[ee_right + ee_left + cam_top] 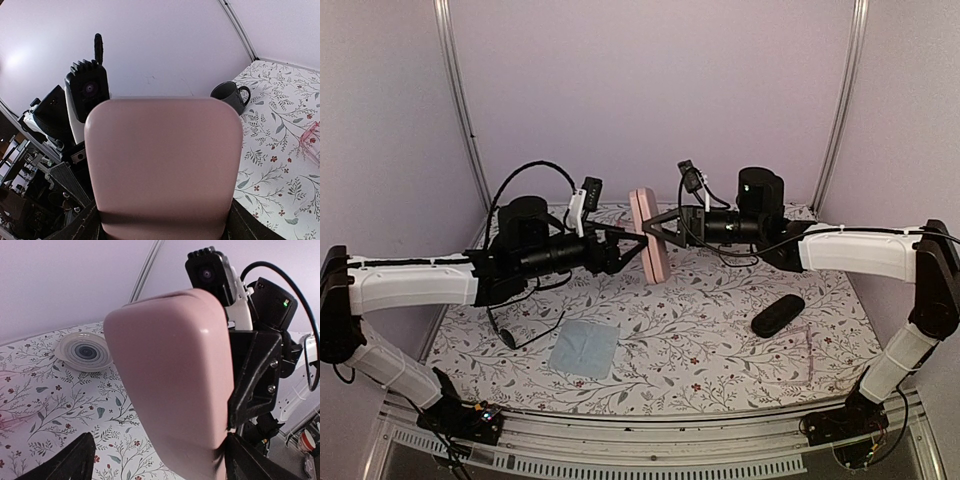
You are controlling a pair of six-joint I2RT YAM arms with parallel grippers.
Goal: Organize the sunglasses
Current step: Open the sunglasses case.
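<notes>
Left gripper [632, 240]: jaws spread wide around the pink case [648, 252], with one finger [65, 462] clear of it.
Right gripper [658, 230]: pinching the pink case, which is on edge above the table [720, 370].
Sunglasses [525, 333]: on the table under the left arm, near the blue cloth [585, 348]. They look unfolded, but they are small in the view.

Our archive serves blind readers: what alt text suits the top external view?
A pink case sits upright between the jaws of both arms, over a floral table. Black sunglasses and a blue cloth lie left, a black case right.
</notes>
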